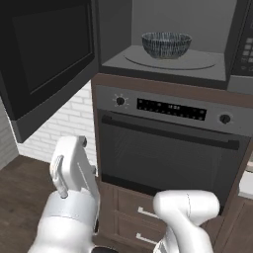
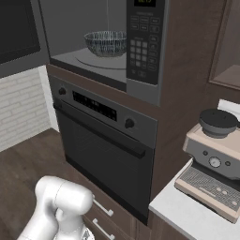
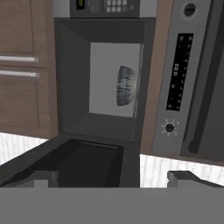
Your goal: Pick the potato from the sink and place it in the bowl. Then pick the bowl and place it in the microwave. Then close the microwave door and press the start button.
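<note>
The speckled blue-grey bowl [image 1: 166, 44] [image 2: 107, 43] [image 3: 126, 85] stands on the round turntable inside the open microwave [image 1: 114, 29] [image 2: 70, 28] [image 3: 72, 78]. The microwave door [image 1: 44, 54] [image 2: 16, 33] [image 3: 78, 162] is swung wide open to the left. The keypad strip [image 2: 143, 47] [image 1: 245, 49] runs along the cavity's right side. My gripper [image 3: 113, 179] is open, with its fingertips [image 3: 46, 177] far apart and nothing between them. It hangs back from the cavity, close to the door's edge. The hand view is rolled sideways. The potato and the sink are out of view.
An oven [image 1: 168, 143] [image 2: 103, 140] [image 3: 188, 74] with knobs and a bar handle sits directly below the microwave, with drawers [image 1: 133, 217] under it. An espresso machine [image 2: 213, 164] stands on the pale counter [image 2: 187, 211] to the right. White brick wall [image 1: 64, 123] lies left.
</note>
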### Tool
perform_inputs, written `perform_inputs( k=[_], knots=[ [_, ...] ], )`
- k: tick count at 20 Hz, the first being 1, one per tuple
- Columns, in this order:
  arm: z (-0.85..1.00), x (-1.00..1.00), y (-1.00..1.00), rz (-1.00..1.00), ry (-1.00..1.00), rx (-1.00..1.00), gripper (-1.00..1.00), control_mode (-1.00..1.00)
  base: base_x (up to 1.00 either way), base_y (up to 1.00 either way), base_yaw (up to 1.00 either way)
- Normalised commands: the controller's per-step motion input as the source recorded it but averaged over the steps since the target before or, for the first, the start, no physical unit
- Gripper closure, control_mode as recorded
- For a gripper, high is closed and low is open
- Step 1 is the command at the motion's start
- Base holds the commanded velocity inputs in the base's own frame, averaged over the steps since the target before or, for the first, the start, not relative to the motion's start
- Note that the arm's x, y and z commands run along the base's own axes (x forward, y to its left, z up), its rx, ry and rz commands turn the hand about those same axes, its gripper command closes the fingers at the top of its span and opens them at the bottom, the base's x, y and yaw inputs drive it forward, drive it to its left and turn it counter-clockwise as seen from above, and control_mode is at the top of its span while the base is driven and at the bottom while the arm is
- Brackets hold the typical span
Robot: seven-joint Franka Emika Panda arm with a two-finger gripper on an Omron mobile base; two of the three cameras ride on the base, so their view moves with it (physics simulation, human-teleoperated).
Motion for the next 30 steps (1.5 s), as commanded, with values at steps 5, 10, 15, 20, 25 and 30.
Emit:
perform_inputs(
  k=[5, 10, 15, 20, 25, 30],
  knots=[
    [-0.77, 0.23, 0.72, -0.1, -0.12, -0.09, -1.0, -1.0, 0.0, 0.0, 0.0],
    [-0.5, 0.53, 0.61, -0.13, -0.18, -0.06, -1.0, -1.0, 0.0, 0.0, 0.0],
    [-0.53, 0.54, 0.68, -0.17, -0.17, 0.0, -1.0, -1.0, 0.0, 0.0, 0.0],
    [-0.36, 0.66, 0.83, -0.07, -0.05, 0.0, -1.0, -1.0, 0.0, 0.0, 0.0],
    [-0.24, 0.8, 0.65, -0.05, -0.01, 0.01, -1.0, -1.0, 0.0, 0.0, 0.0],
    [-0.59, 0.95, 0.83, -0.05, 0.0, 0.1, -1.0, -1.0, 0.0, 0.0, 0.0]
  ],
)
